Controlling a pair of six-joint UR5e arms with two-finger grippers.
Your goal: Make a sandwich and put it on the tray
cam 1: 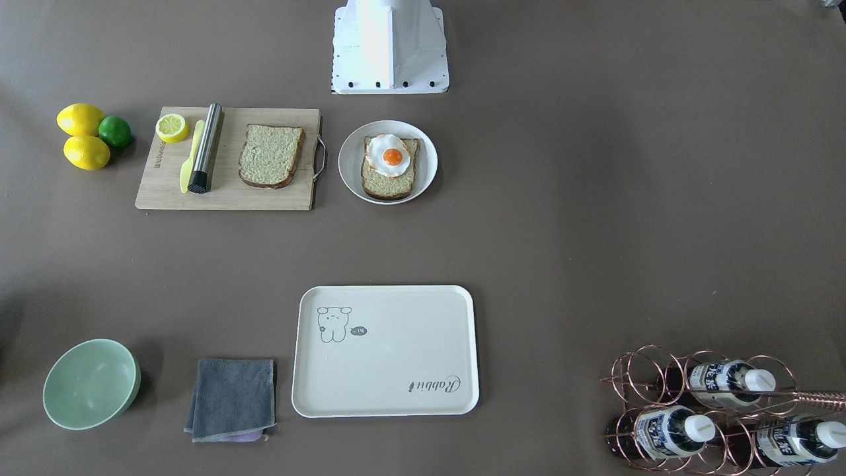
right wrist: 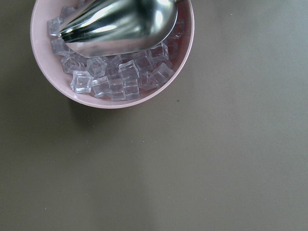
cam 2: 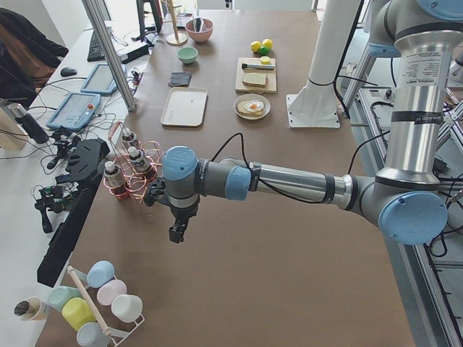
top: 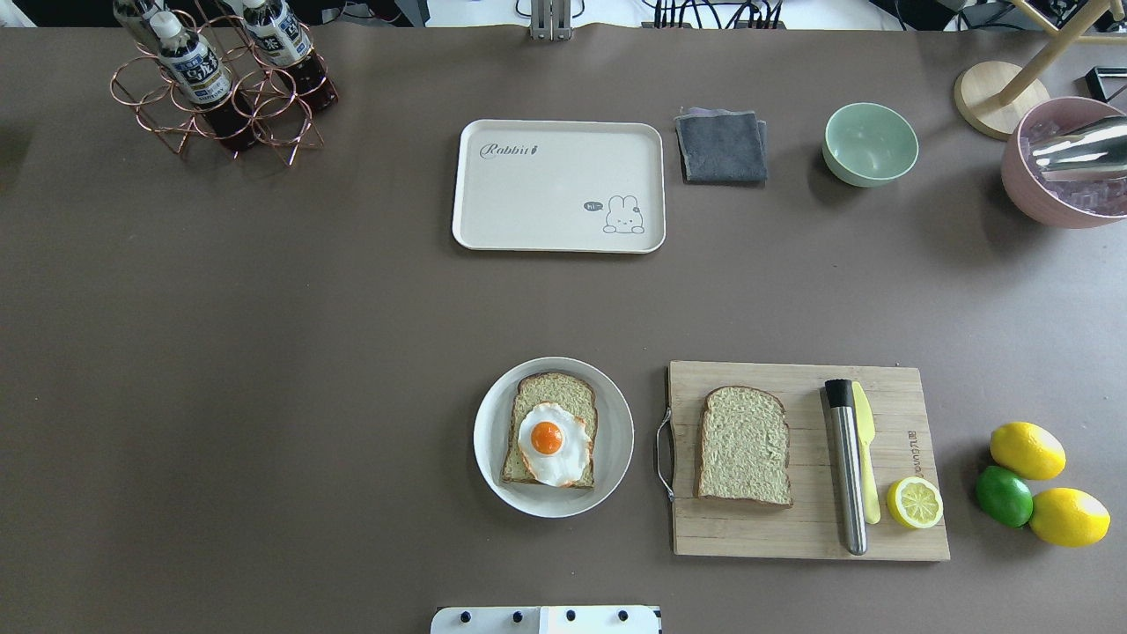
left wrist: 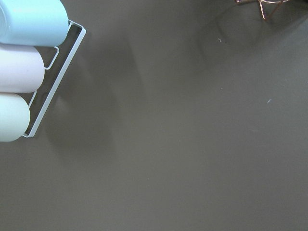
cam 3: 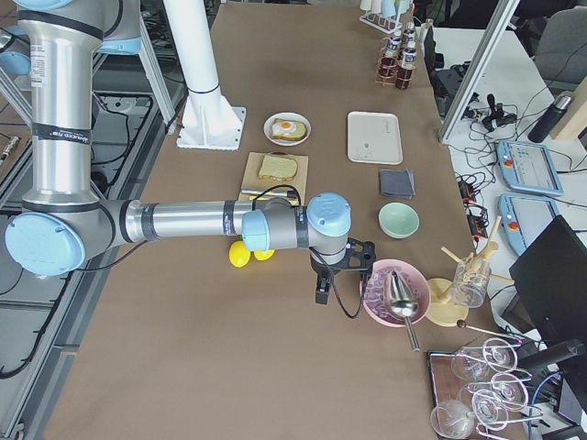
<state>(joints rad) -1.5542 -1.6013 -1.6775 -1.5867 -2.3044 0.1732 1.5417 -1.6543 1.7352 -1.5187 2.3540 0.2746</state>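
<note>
One slice of bread lies flat on a white plate on the bench, directly in front of the robot's base, and the fried egg rests on top of it with the orange yolk facing up. The second slice of bread is uncovered and lies apart from the first, on the wooden cutting board just beside the plate on the robot's right. On the same board, a steel cylinder and a yellow knife lie side by side, and a lemon half sits next to the knife. Two lemons and a lime are clustered just off the board's outer end. The cream tray lies well apart from both slices, across the bench on the far side from the robot. A folded grey cloth and a green bowl are to its right, and a copper wire rack of bottles is far to its left. The left end effector hangs over bare bench near the bottle rack, and the right end effector hangs beside a pink bowl of ice cubes with a metal scoop in it. I cannot tell whether either one is open or closed.
</note>
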